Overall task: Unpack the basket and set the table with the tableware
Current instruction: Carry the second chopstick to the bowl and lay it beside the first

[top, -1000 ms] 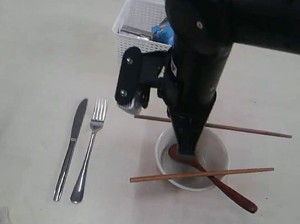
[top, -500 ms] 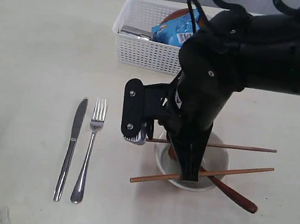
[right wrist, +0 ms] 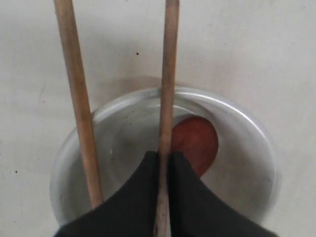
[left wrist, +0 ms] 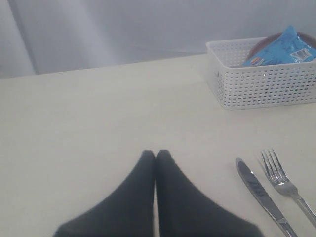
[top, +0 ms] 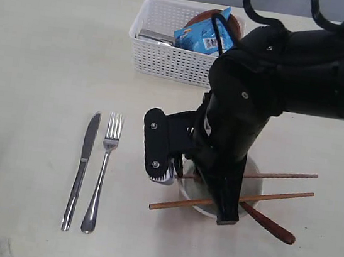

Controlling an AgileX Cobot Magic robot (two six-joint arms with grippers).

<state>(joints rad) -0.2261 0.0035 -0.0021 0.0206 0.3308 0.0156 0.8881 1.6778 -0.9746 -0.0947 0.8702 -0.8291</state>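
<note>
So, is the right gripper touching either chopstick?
Touching. The right wrist view shows the right gripper clamped on one chopstick, with no gap, above the bowl.

Exterior: high, tilted down over the counter [top: 36, 53], basket [top: 168, 61] at 12 o'clock. Left wrist: low, near the surface, facing that same basket, knife [left wrist: 259, 192] and fork [left wrist: 284, 185]. Right wrist: close, straight down into the bowl [right wrist: 247, 131].

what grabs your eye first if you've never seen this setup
The big black right arm fills the middle, its pincer shut on one chopstick over the white bowl, where a second chopstick lies across the rim and a red-brown spoon sits inside. To the left, a knife and fork lie side by side; farther back, a white basket holds a blue packet.
</note>
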